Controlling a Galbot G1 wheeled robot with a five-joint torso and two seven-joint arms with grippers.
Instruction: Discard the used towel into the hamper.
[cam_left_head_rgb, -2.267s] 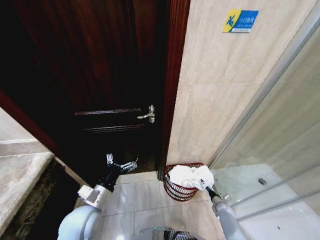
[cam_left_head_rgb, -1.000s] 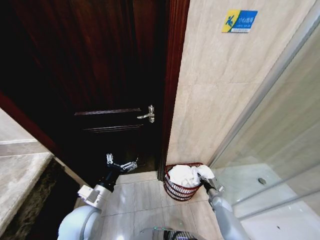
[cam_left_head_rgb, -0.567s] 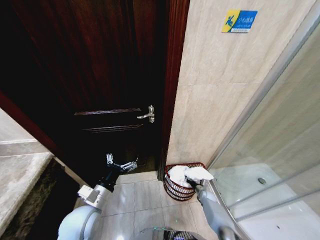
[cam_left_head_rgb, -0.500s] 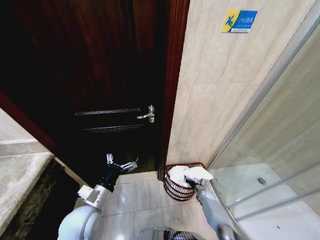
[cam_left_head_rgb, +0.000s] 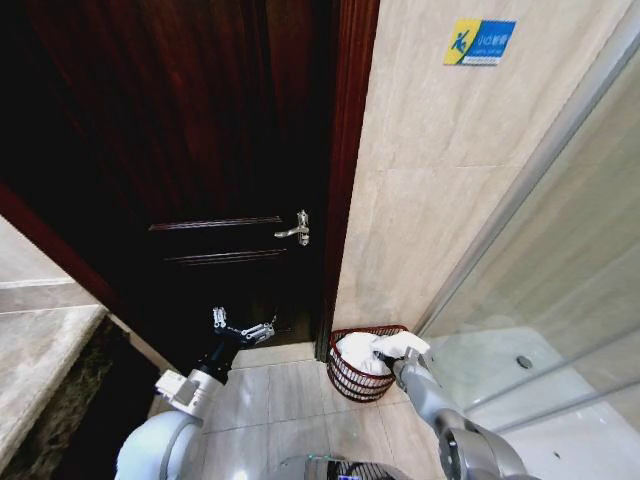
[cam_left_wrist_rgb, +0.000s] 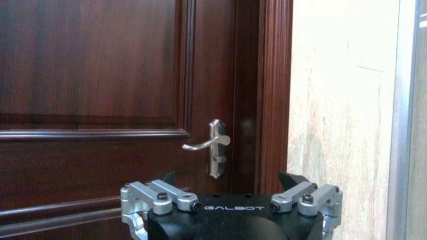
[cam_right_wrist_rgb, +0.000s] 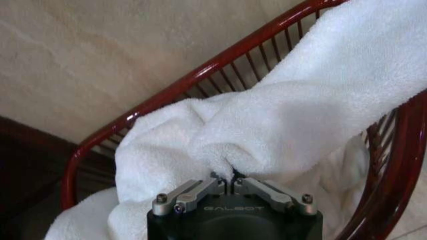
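- A dark wooden door (cam_left_head_rgb: 180, 150) takes up most of the head view, with a silver lever handle (cam_left_head_rgb: 296, 229) near its edge and a reddish-brown door frame (cam_left_head_rgb: 350, 150) beside it.
- To the right of the frame stands a beige tiled wall (cam_left_head_rgb: 440, 180) carrying a small blue and yellow sign (cam_left_head_rgb: 481, 41); a glass shower screen (cam_left_head_rgb: 570, 280) angles across the right side.
- The hamper (cam_left_head_rgb: 352, 377), a round reddish-brown wire basket, sits on the tiled floor (cam_left_head_rgb: 290, 400) at the foot of the wall, between the door frame and the shower screen.
- The towel (cam_left_head_rgb: 372, 352), white and bunched, lies inside the hamper, with one end draped over the rim on the shower side.
- The right gripper (cam_left_head_rgb: 388, 357) is over the hamper opening; in the right wrist view its fingers (cam_right_wrist_rgb: 200, 192) are pinched together on a fold of the towel (cam_right_wrist_rgb: 280, 125), with the red hamper rim (cam_right_wrist_rgb: 200, 75) curving around the cloth.
- The left gripper (cam_left_head_rgb: 240, 328) hangs low in front of the door, well apart from the hamper, its fingers spread and grasping nothing; the left wrist view looks past it (cam_left_wrist_rgb: 230, 200) at the door handle (cam_left_wrist_rgb: 212, 145).
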